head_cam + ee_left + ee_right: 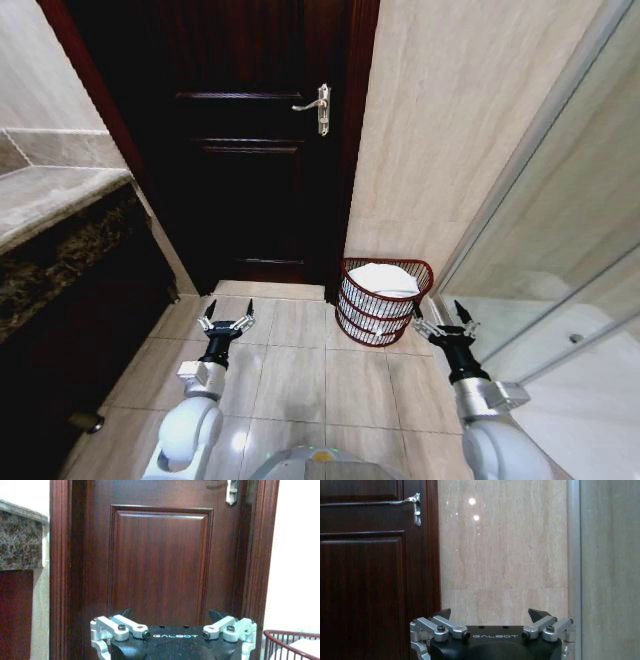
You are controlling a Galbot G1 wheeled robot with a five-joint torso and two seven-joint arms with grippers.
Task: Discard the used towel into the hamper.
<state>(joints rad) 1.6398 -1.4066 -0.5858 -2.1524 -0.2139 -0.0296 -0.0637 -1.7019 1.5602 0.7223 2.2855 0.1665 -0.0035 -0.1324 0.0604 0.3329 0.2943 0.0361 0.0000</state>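
Observation:
The hamper (378, 303) is a round dark red wire basket on the tiled floor beside the door, against the beige wall. A white towel (384, 278) lies bunched inside it, up to the rim. My left gripper (229, 310) hangs open over the floor tiles, to the left of the hamper, holding nothing. My right gripper (440, 312) is open too, just right of the hamper's rim and empty. In the left wrist view the hamper rim (292, 637) and a bit of towel (306, 647) show at the corner beyond the open left gripper (170, 614). The right gripper (490, 613) faces the wall.
A dark wooden door (250, 140) with a metal handle (318, 106) stands closed straight ahead. A stone-topped vanity (60, 215) runs along the left. A glass shower partition (560, 260) closes the right side. Open floor tiles (300, 380) lie between the arms.

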